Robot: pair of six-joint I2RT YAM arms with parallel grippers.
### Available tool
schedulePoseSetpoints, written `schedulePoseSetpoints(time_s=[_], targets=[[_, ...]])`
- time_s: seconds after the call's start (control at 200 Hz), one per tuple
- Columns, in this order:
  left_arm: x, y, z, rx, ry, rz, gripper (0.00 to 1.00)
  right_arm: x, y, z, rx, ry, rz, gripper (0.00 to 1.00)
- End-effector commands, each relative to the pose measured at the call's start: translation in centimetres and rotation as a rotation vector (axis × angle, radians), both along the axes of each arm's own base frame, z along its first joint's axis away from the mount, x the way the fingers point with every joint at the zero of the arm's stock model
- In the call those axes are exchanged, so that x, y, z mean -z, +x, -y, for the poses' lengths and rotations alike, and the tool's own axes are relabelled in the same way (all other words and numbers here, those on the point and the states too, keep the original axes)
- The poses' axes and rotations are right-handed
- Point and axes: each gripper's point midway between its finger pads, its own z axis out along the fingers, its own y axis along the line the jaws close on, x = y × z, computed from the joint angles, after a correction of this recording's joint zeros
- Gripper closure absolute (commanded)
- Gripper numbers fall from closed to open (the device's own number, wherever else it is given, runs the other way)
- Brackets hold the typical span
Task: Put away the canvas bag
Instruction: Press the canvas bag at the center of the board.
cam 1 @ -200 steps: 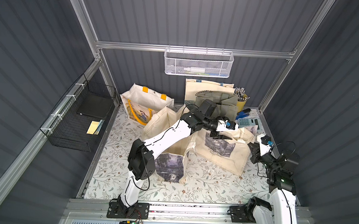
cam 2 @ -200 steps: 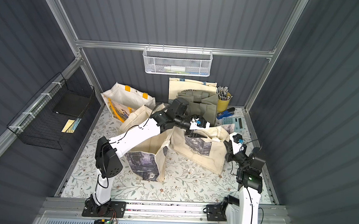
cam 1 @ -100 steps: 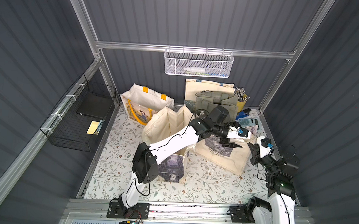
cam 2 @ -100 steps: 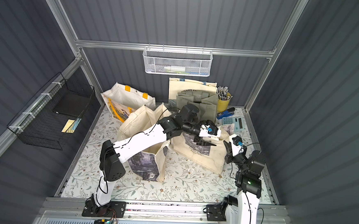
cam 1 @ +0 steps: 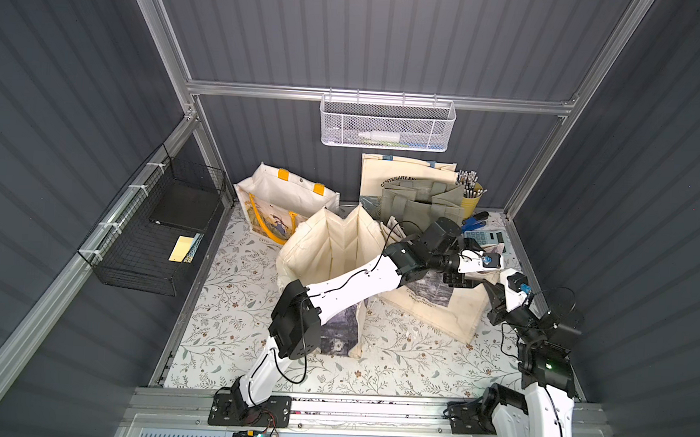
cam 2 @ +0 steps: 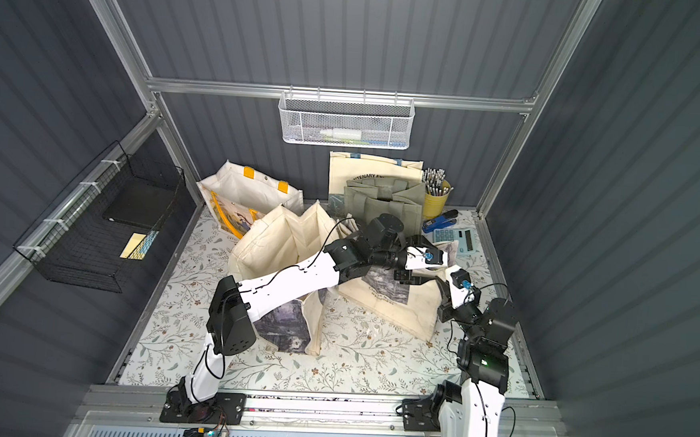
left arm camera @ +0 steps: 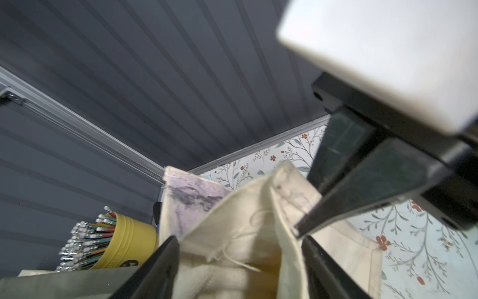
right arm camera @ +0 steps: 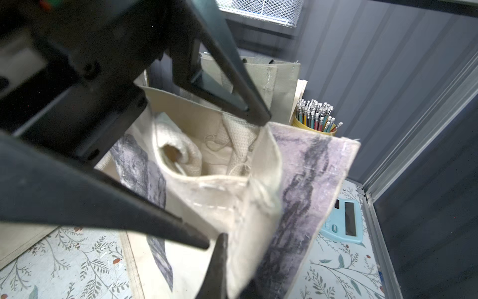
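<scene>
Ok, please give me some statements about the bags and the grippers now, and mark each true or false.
1. The left gripper is open around the rim of the canvas bag. True.
2. The right gripper is open. False: it is shut on the bag's rim.
3. The yellow pencil cup stands beside the olive bag. True.
4. The calculator lies in the wire basket. False: it lies on the floral mat.

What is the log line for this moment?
left gripper: open at canvas bag mouth | right gripper: shut on its rim
</scene>
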Motion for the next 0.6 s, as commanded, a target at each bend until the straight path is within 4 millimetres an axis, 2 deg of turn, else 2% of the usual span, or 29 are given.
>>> schedulePoseSetpoints(time_s=[0.0, 0.125, 0.285, 0.445, 0.596], targets=[[-3.0, 0.6, 0.4, -0.039, -0.087, 0.016, 0.24, 0.7, -0.2, -0.2, -0.006, -0.006, -0.01, 0.99], [-2.5, 0.3, 0.5, -0.016, -0.078, 0.005, 0.23, 0.6, -0.2, -0.4, -0.013, -0.008, -0.001, 0.99], [-0.3, 0.0, 0.6, 0.003, -0.011, -0.029, 0.22, 0.5, -0.3, -0.5, -0.018, -0.026, 0.006, 0.99], [1.2, 1.8, 0.4, -0.077, 0.026, 0.0, 0.2, 0.4, -0.7, -1.0, -0.055, -0.058, 0.02, 1.0], [0.7, 3.5, -0.2, -0.137, 0.001, -0.029, 0.2, 0.4, -0.8, -0.9, -0.047, -0.087, 0.031, 1.0]])
